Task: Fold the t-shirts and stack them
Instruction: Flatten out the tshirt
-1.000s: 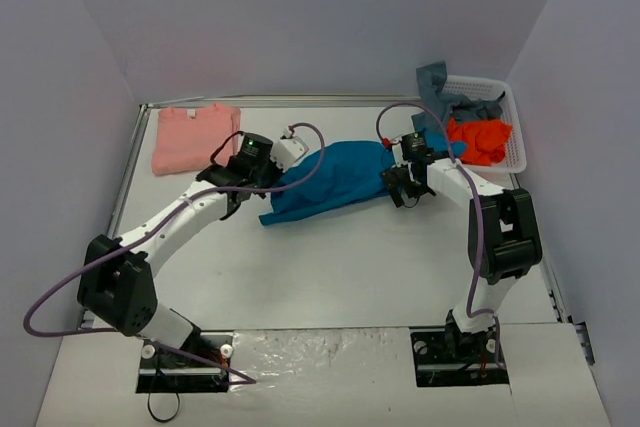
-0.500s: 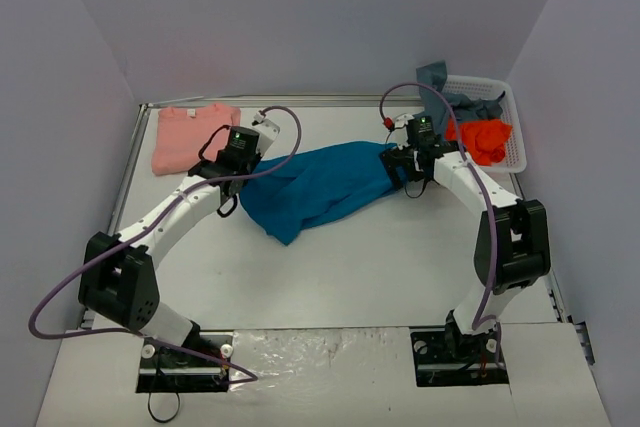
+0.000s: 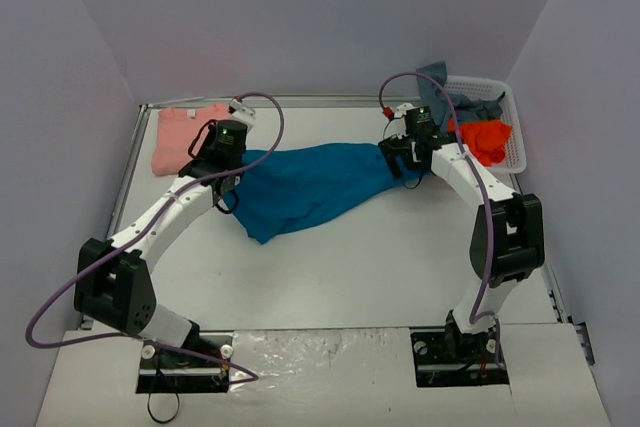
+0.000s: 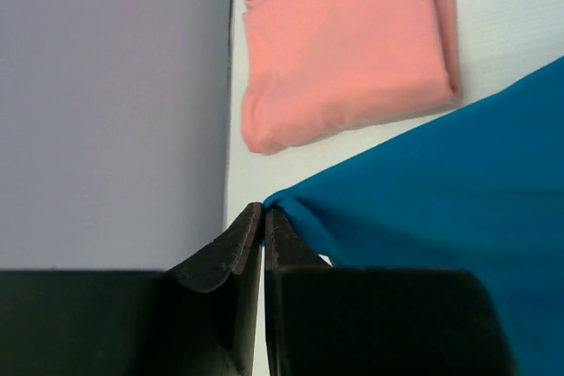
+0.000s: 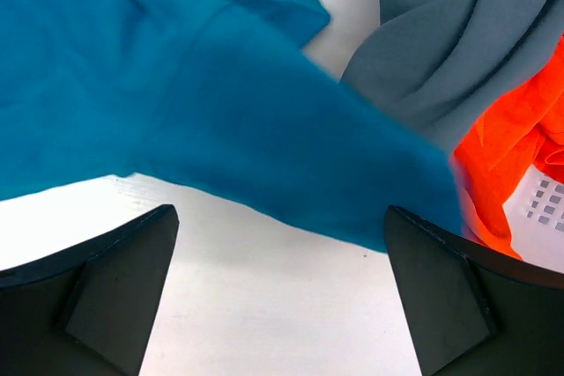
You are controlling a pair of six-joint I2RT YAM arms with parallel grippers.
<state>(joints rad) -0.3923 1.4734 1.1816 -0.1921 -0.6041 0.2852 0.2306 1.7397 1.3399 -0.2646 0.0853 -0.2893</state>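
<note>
Teal-blue t-shirt (image 3: 310,187) corner pinched by left tool (image 4: 263,210).

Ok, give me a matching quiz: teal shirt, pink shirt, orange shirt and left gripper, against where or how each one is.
1 teal shirt
2 pink shirt
3 orange shirt
4 left gripper

A bunched in the white basket
B shut on a cloth corner
C folded, far left corner
D spread out in the middle

Pairs: 1-D, 2-C, 3-A, 4-B
</note>
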